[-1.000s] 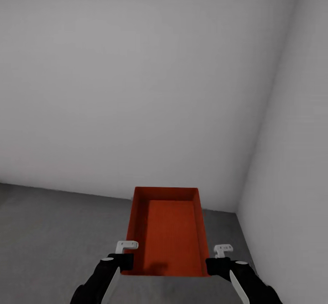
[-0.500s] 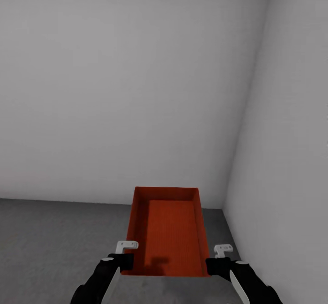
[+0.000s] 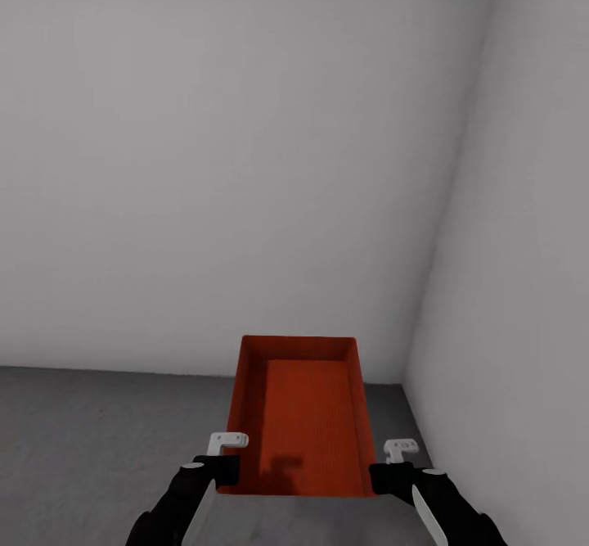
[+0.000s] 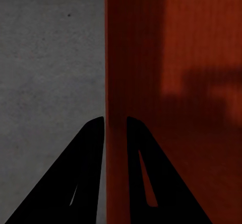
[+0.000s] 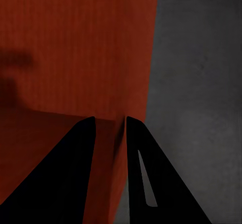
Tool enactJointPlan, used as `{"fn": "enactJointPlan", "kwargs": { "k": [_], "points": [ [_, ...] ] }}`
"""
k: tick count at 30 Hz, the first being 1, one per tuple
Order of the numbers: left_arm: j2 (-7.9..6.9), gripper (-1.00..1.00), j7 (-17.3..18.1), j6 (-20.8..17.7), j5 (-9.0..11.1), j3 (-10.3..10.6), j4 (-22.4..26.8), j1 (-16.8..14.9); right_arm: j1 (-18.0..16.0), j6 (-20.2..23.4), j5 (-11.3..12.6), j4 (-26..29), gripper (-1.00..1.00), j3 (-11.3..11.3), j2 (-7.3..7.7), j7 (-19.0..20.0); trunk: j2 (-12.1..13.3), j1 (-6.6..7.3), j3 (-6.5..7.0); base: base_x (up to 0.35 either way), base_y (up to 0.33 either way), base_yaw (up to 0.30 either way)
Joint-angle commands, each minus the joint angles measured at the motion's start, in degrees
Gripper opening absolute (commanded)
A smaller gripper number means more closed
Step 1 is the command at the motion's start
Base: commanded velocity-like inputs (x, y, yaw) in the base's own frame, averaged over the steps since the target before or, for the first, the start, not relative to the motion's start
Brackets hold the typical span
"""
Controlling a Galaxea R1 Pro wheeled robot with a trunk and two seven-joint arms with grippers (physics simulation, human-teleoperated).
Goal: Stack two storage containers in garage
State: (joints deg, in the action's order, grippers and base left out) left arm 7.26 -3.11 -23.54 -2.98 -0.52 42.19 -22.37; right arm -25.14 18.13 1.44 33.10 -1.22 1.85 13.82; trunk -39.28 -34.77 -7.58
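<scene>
One red-orange storage container (image 3: 303, 415) hangs in front of me above the garage's dark grey concrete floor (image 3: 98, 448), its open top facing up. My left gripper (image 3: 225, 468) is shut on its near left wall, one finger inside and one outside, as the left wrist view shows at the gripper (image 4: 115, 121) and the container (image 4: 176, 58). My right gripper (image 3: 384, 472) is shut on the near right wall in the same way, with the gripper (image 5: 110, 119) astride the container (image 5: 75, 43). The other container is out of view.
A plain pale grey wall (image 3: 229, 161) stands straight ahead and a second wall (image 3: 523, 284) runs close along the right; they meet in a corner (image 3: 406, 374) just beyond the container. Bare concrete (image 4: 50, 58) stretches to the left.
The whole picture has shifted: the wall corner sits further left and the floor line lower, so the camera moved. The container and both grippers keep their places in the view.
</scene>
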Motion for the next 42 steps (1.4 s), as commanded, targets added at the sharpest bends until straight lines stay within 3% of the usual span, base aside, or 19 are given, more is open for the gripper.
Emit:
{"fn": "enactJointPlan", "kwargs": {
  "k": [1, 8, 22, 42],
  "points": [
    [0.30, -1.00, -0.49, -0.45, 0.78, -0.80, 0.09, -0.05, 0.00, -0.73, -0.03, 0.21, -1.00, -1.78, -0.26, 0.07, -0.09, -0.02, -0.10, 0.027, 0.000, -0.150],
    [0.30, -1.00, -0.49, -0.45, 0.78, -0.80, 0.09, -0.05, 0.00, -0.73, -0.06, 0.21, -1.00, -1.78, -0.26, 0.07, -0.09, -0.02, -0.10, 0.008, 0.000, -0.135],
    [0.30, -1.00, -0.49, -0.45, 0.78, -0.80, 0.09, -0.05, 0.00, -0.73, -0.06, 0.21, -1.00, -1.85, -0.26, 0.07, -0.09, -0.02, -0.10, 0.177, 0.000, -0.004],
    [0.31, -1.00, -0.49, -0.45, 0.78, -0.75, 0.09, -0.05, 0.00, -0.73, -0.03, 0.21, -1.00, -1.77, -0.26, 0.07, -0.09, -0.02, -0.10, 0.043, -0.005, 0.000]
  ]
}}
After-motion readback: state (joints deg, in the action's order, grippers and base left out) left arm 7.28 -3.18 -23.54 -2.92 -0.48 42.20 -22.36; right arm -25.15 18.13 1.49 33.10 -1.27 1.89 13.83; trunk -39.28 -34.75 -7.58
